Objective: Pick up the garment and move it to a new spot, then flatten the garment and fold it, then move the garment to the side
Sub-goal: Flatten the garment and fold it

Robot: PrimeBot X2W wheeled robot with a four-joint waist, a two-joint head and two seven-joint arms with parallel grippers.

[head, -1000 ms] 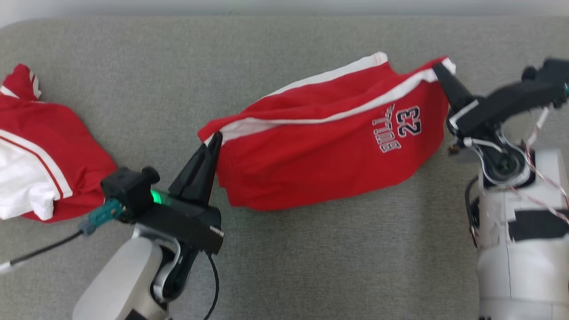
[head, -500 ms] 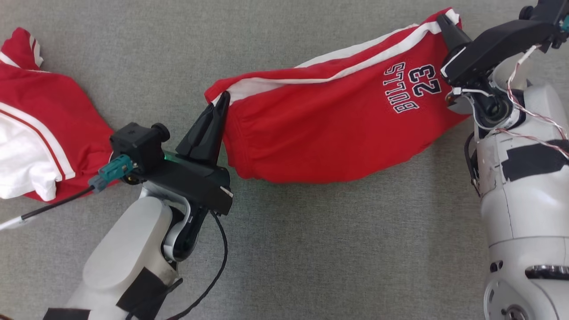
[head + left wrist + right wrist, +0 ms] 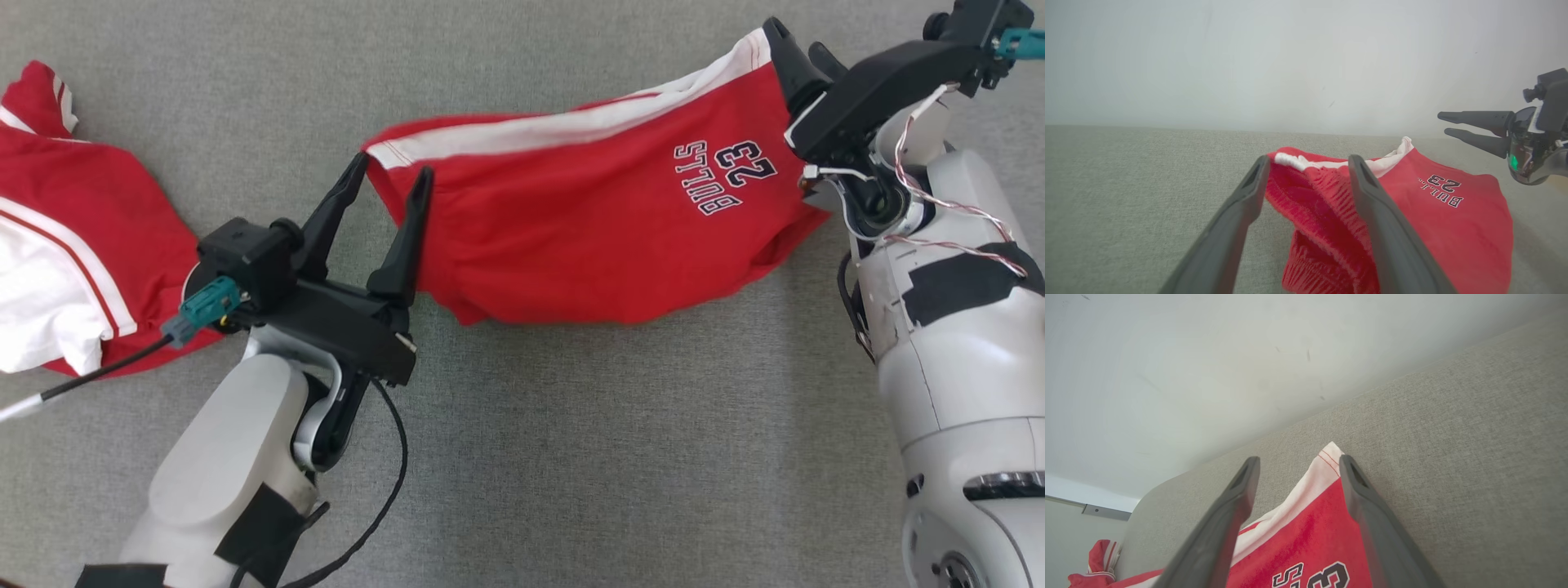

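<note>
Red Bulls shorts (image 3: 588, 237) lie stretched on the grey surface (image 3: 571, 449) between the two tools. The left tool (image 3: 392, 167), jaws spread, straddles the ribbed waistband end; the right tool (image 3: 793, 37), likewise open, straddles the white-striped corner.

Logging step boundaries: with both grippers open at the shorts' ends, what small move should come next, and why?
Probably back both off: the left gripper and right gripper stand open astride corners of the shorts, which lie spread on the grey surface.
</note>
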